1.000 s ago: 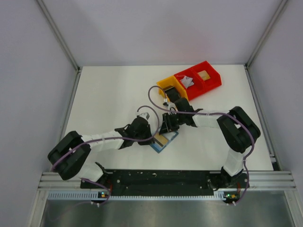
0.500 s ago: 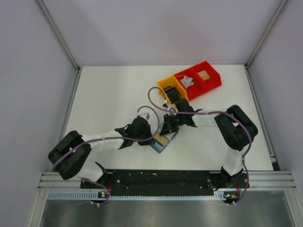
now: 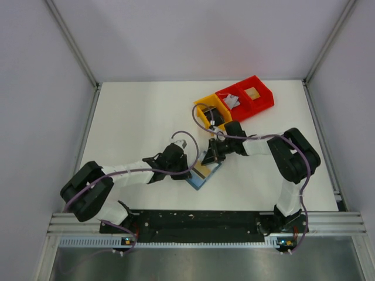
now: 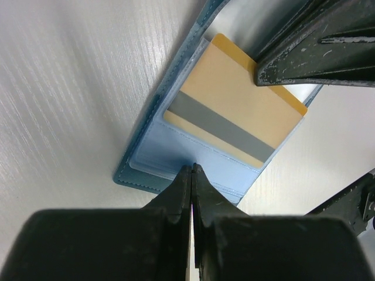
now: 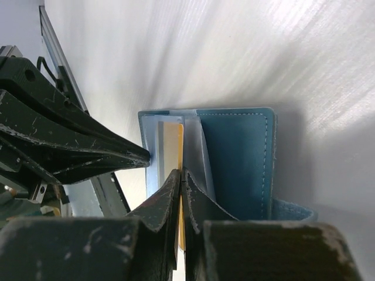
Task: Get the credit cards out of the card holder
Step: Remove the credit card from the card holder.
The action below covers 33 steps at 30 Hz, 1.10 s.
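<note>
The teal-blue card holder (image 3: 199,178) lies open on the table between my two grippers. A tan-yellow credit card (image 4: 234,117) with a grey stripe sticks partway out of its pale blue pocket (image 4: 176,155). My left gripper (image 4: 192,167) is shut, with its tips pressed on the pocket's near edge. My right gripper (image 5: 181,171) is shut on the far edge of the tan-yellow card (image 5: 171,146), beside the holder's teal cover (image 5: 234,158). In the top view the left gripper (image 3: 188,170) and the right gripper (image 3: 210,160) meet over the holder. No other cards show.
A yellow bin (image 3: 206,107) and a red two-part bin (image 3: 262,99) stand at the back right, with a white item and a tan item inside. The purple cables of both arms loop above the holder. Metal rails edge the table.
My right gripper has closed on the tan-yellow card. The left gripper stays on the holder.
</note>
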Available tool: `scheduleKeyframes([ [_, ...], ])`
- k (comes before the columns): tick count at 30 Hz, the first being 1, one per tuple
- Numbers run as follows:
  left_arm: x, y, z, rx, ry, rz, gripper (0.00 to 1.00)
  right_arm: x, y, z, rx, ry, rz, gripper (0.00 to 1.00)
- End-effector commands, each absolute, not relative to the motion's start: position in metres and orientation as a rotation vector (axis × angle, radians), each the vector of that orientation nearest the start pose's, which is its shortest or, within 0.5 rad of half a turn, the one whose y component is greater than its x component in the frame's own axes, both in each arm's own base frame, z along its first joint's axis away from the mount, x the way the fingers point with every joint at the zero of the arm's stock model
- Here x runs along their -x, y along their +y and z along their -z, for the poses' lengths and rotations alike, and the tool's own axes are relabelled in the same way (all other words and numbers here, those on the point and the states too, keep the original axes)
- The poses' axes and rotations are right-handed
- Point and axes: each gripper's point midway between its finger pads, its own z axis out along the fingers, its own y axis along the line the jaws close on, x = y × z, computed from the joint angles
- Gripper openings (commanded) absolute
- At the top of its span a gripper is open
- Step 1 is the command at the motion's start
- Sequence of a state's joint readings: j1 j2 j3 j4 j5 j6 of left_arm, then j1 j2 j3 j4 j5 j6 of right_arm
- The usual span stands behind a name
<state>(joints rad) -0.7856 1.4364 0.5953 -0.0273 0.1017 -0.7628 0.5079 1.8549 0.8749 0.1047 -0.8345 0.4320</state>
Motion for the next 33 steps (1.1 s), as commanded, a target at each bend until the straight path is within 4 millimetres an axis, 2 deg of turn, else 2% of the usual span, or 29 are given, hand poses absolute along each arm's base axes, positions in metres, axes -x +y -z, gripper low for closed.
scheduleKeyframes([
  [1, -0.185, -0.248, -0.004, -0.135, 2.709, 0.651, 0.00, -0.266, 0.303, -0.044, 0.498, 2.456, -1.425, 0.00],
  [5, -0.185, -0.248, -0.006, -0.157, 2.708, 0.649, 0.00, -0.266, 0.305, -0.045, 0.523, 2.457, -1.440, 0.00],
  [7, -0.186, -0.248, -0.008, -0.163, 2.702, 0.651, 0.00, -0.265, 0.305, -0.044, 0.536, 2.472, -1.452, 0.09],
  [8, -0.186, -0.247, -0.009, -0.167, 2.698, 0.651, 0.00, -0.263, 0.305, -0.042, 0.544, 2.484, -1.453, 0.09],
  [9, -0.186, -0.249, -0.012, -0.170, 2.687, 0.662, 0.00, -0.263, 0.304, -0.041, 0.544, 2.490, -1.449, 0.09],
  [10, -0.187, -0.249, -0.014, -0.168, 2.676, 0.671, 0.00, -0.262, 0.304, -0.039, 0.543, 2.496, -1.445, 0.03],
  [11, -0.189, -0.251, -0.019, -0.158, 2.660, 0.685, 0.00, -0.261, 0.305, -0.039, 0.542, 2.498, -1.447, 0.00],
  [14, -0.197, -0.256, -0.041, -0.113, 2.570, 0.746, 0.01, -0.256, 0.307, -0.037, 0.549, 2.504, -1.448, 0.00],
  [18, -0.211, -0.264, -0.072, -0.067, 2.443, 0.818, 0.07, -0.251, 0.309, -0.035, 0.549, 2.508, -1.458, 0.00],
  [21, -0.221, -0.270, -0.087, -0.073, 2.380, 0.836, 0.11, -0.251, 0.308, -0.035, 0.542, 2.510, -1.452, 0.00],
  [25, -0.227, -0.276, -0.077, -0.109, 2.424, 0.794, 0.07, -0.254, 0.310, -0.037, 0.543, 2.498, -1.448, 0.07],
  [28, -0.219, -0.280, -0.060, -0.132, 2.506, 0.802, 0.02, -0.255, 0.311, -0.039, 0.544, 2.494, -1.449, 0.12],
  [33, -0.210, -0.274, -0.033, -0.123, 2.601, 0.757, 0.00, -0.253, 0.313, -0.038, 0.557, 2.496, -1.456, 0.20],
])
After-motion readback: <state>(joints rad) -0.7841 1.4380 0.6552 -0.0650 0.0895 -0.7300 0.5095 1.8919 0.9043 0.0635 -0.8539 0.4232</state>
